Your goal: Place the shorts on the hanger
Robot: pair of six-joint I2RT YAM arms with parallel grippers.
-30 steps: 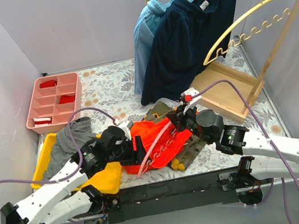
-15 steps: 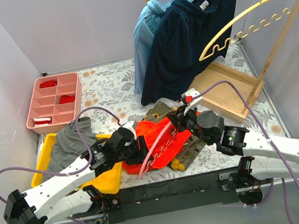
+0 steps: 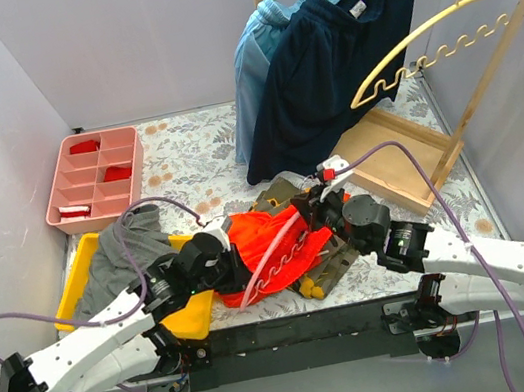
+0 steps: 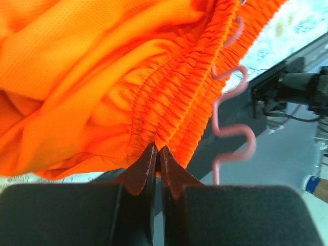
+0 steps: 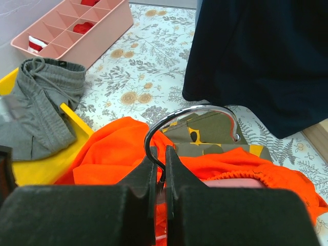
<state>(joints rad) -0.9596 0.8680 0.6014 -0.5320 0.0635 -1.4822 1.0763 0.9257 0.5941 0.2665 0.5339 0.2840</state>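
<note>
The bright orange-red fabric shorts [image 3: 266, 228] are lying bunched on the floral-patterned table [image 3: 184, 159], near its front edge between the two arms and partly covering an olive-and-yellow camouflage garment [image 3: 277, 193]. The thin pink plastic hanger [image 3: 272, 255] is held up above the shorts, its wavy bar running beside the elastic waistband. The left gripper [image 4: 156, 149] is pinching that waistband, jaws clamped on the gathered fabric. The right gripper [image 5: 160, 156] is gripping the hanger's metal hook [image 5: 195, 110], jaws squeezed on its stem.

Grey garment [image 3: 124, 249] and camouflage garment [image 3: 277, 193] flank the shorts [image 3: 270, 240]; floral table [image 3: 189, 158] beyond lies open.
</note>
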